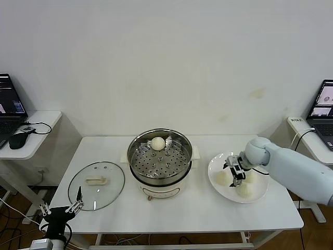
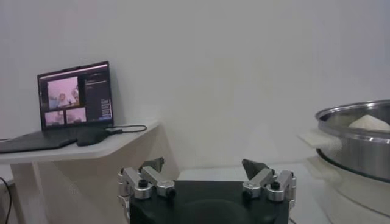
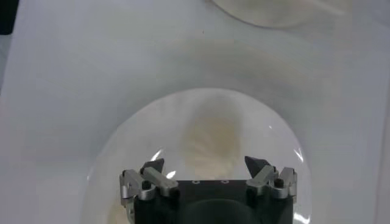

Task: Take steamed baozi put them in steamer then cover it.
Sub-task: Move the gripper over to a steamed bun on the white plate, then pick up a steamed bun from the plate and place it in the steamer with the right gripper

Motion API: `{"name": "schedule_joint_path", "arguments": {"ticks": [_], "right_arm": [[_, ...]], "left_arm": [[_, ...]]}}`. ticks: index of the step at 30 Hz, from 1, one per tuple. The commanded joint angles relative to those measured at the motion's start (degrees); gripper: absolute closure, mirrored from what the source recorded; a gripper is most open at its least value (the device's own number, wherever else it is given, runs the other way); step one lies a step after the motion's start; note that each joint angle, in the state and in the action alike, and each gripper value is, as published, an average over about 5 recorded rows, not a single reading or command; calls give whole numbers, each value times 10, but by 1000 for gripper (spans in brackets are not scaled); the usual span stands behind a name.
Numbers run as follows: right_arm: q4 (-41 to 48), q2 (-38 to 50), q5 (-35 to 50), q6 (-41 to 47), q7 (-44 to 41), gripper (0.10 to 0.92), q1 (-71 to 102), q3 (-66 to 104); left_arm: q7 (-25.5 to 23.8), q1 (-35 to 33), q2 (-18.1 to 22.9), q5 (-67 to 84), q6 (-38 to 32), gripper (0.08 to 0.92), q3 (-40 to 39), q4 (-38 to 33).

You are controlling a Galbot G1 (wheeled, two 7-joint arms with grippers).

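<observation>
One baozi (image 1: 157, 143) lies in the steel steamer (image 1: 160, 162) at its far side; its top also shows in the left wrist view (image 2: 368, 122). Three baozi (image 1: 223, 177) lie on a white plate (image 1: 214, 167) to the right. My right gripper (image 1: 235, 174) is open and hangs just over the plate among the buns; the right wrist view shows a baozi (image 3: 210, 139) between and ahead of its fingertips (image 3: 255, 163). The glass cover (image 1: 96, 185) with its cream handle lies flat on the table, left of the steamer. My left gripper (image 1: 73, 207) is open and empty, high above the table's front left corner.
Side tables with laptops stand at far left (image 1: 8, 99) and far right (image 1: 321, 107); a mouse (image 1: 19, 139) lies on the left one. The white table (image 1: 182, 213) has bare surface in front of the steamer.
</observation>
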State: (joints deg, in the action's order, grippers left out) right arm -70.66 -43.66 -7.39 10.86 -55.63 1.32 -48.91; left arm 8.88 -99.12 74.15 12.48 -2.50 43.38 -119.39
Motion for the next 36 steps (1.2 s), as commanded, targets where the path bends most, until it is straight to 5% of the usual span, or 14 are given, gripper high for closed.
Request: {"name": "schedule_joint_path", "arguments": {"ticks": [1,21,36], "right_arm": [[31,-26,-14,-5,2,217,17,14],[54,-41,-24,-10,-1,401,15,25],[-53,37,79,39,-36,406,-152,-29]], "left_arm": [[0,1,0,0,0,177,0,1],[0,1,1,0,0,177,-1,0],[-1,5,-4,0,1,177,-4,-5]]}}
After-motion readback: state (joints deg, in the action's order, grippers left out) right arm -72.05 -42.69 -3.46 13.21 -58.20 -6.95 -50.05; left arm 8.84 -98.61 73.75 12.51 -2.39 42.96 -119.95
